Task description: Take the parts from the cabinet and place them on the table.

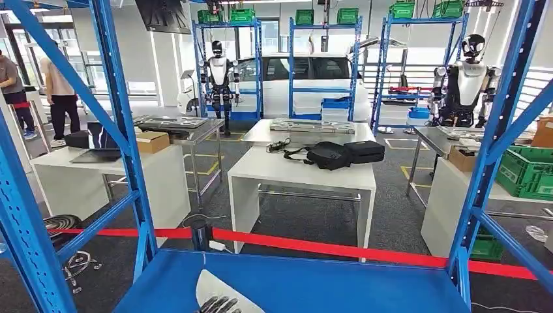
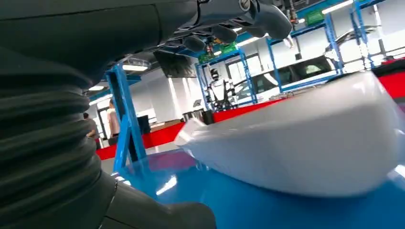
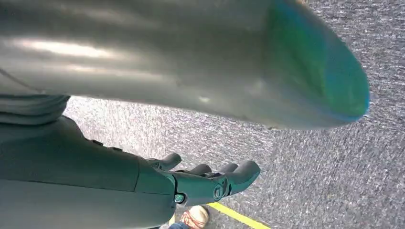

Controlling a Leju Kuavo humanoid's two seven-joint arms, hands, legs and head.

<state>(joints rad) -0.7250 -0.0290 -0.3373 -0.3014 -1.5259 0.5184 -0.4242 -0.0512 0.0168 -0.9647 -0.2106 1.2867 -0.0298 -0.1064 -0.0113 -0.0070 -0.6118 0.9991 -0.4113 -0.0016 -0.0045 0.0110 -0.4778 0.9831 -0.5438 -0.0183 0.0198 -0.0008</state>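
A white, smooth, rounded part (image 1: 215,287) lies on the blue cabinet shelf (image 1: 339,287) at the bottom of the head view. My left hand (image 1: 218,304) reaches over its near end with dark fingers spread. In the left wrist view the part (image 2: 310,143) sits on the shelf (image 2: 248,205); the fingers (image 2: 239,19) hover above it with a gap and the thumb (image 2: 157,214) stays low beside it, so nothing is gripped. My right hand (image 3: 210,183) hangs over grey carpet, fingers loosely extended and holding nothing.
Blue cabinet uprights (image 1: 124,130) (image 1: 495,130) frame the shelf. Beyond a red barrier tape (image 1: 339,248) stands a white table (image 1: 303,173) with black bags (image 1: 339,154). More tables, green crates (image 1: 528,171), other robots, a white car and people stand farther back. A shoe (image 3: 193,217) shows near my right hand.
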